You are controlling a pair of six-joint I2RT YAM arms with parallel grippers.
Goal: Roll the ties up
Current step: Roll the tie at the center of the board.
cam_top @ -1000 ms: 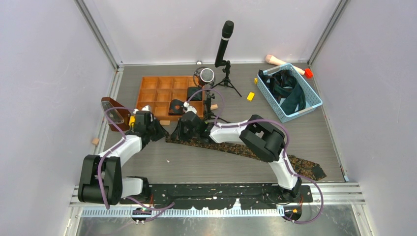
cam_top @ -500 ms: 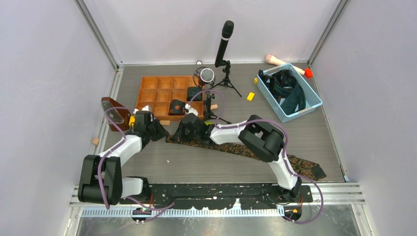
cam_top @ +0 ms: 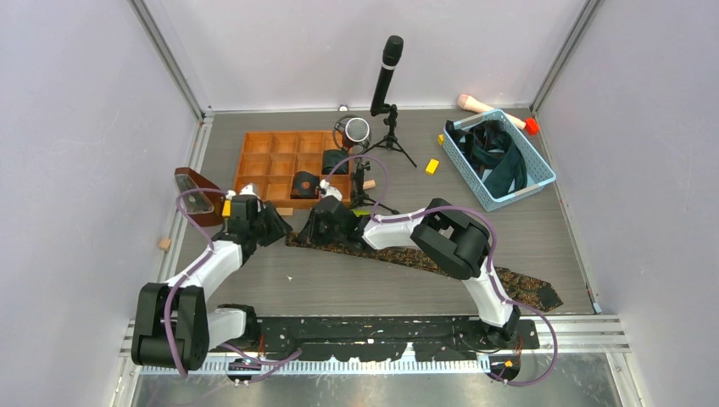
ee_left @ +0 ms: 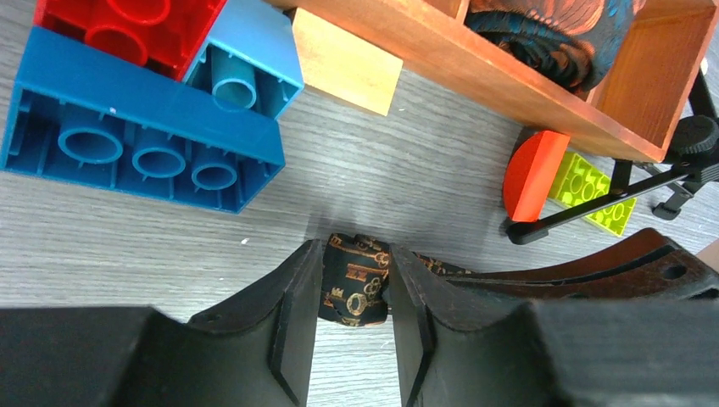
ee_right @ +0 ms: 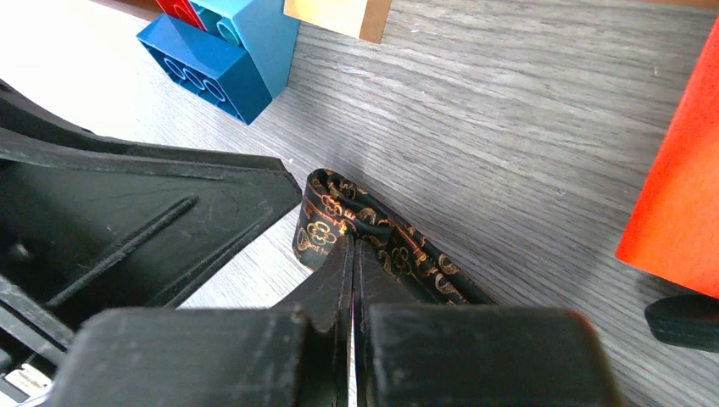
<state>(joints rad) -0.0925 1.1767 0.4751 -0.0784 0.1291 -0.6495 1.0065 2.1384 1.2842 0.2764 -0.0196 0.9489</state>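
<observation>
A dark tie with brown-gold speckles lies slantwise across the table, from behind the arms to the near right. Its narrow left end is folded over. My left gripper has its jaws on both sides of this folded end and is closing on it. My right gripper is shut, pinching the same fold from the other side. Two rolled dark ties sit in compartments of the wooden tray. Several loose dark ties lie in the blue basket.
Blue and red toy bricks, a small wooden block, a red half-disc and a yellow-green brick lie by the tray's front. Microphone tripods stand to the right of the tray. A brown wooden piece lies at the left.
My left arm has drawn its elbow back toward the near edge, its gripper staying at the tie's folded end. The right gripper has stayed in place at the tie.
</observation>
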